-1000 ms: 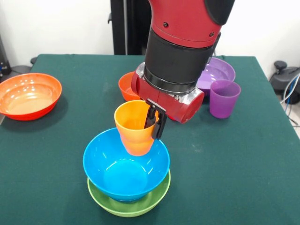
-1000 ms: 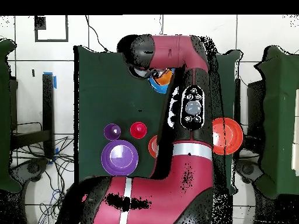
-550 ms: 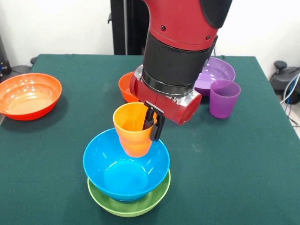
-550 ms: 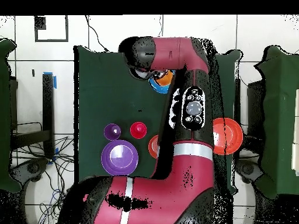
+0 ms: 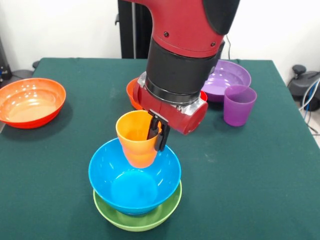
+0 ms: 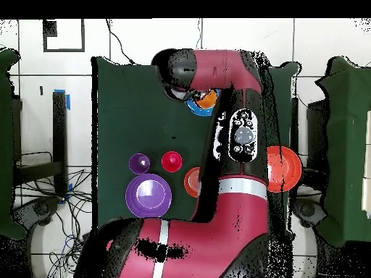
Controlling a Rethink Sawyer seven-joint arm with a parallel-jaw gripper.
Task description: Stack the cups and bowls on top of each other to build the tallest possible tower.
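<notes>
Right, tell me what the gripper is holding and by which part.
The gripper holds the orange cup by its rim, one finger inside and one outside, above the light blue bowl.

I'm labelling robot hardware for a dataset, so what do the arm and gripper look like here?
The arm is thick and round, glossy red with a wide black band and a thin silver ring near the wrist. The gripper has slim black fingers under a red wrist block. From overhead, the arm carries a black oval panel with a grey round knob and a white band lower down.
</notes>
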